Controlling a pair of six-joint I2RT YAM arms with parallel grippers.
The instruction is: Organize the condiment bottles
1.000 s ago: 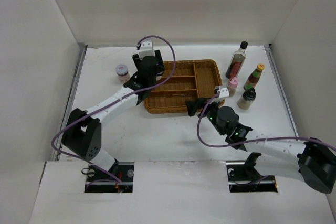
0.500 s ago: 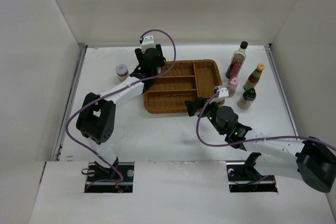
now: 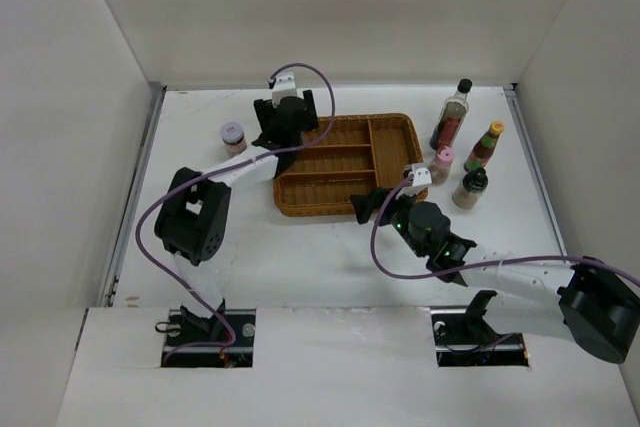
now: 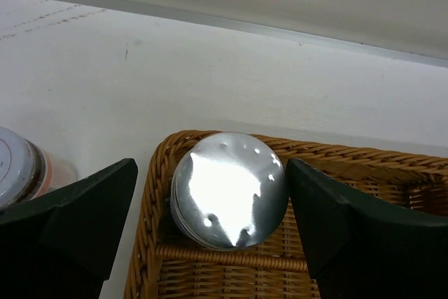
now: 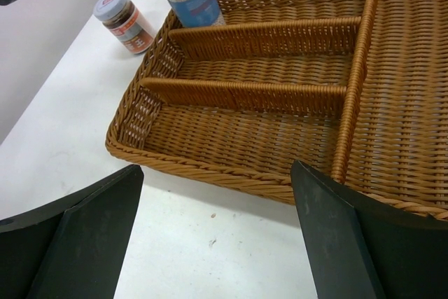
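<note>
The silver-lidded jar (image 4: 229,190) with a blue label (image 5: 198,8) stands upright in the back left compartment of the wicker tray (image 3: 320,212). My left gripper (image 4: 211,173) hangs over it, open, with one finger on either side of the lid. In the top view the left gripper (image 3: 283,122) hides this jar. The white-lidded jar (image 3: 233,137) stands on the table left of the tray. Right of the tray stand the tall clear black-capped bottle (image 3: 452,115), the red yellow-capped bottle (image 3: 485,147), the pink-capped shaker (image 3: 442,163) and the dark-capped shaker (image 3: 470,188). My right gripper (image 3: 368,205) is open and empty at the tray's front rim.
The tray has three long compartments on the left and one wide one on the right, split by wicker dividers (image 5: 245,92). White walls enclose the table at the back and on both sides. The right arm's purple cable (image 3: 385,257) loops over the table in front of the tray.
The left arm carried the jar toward the tray's back left corner and its jaws have opened, leaving the jar standing in that compartment. The right arm has barely shifted.
</note>
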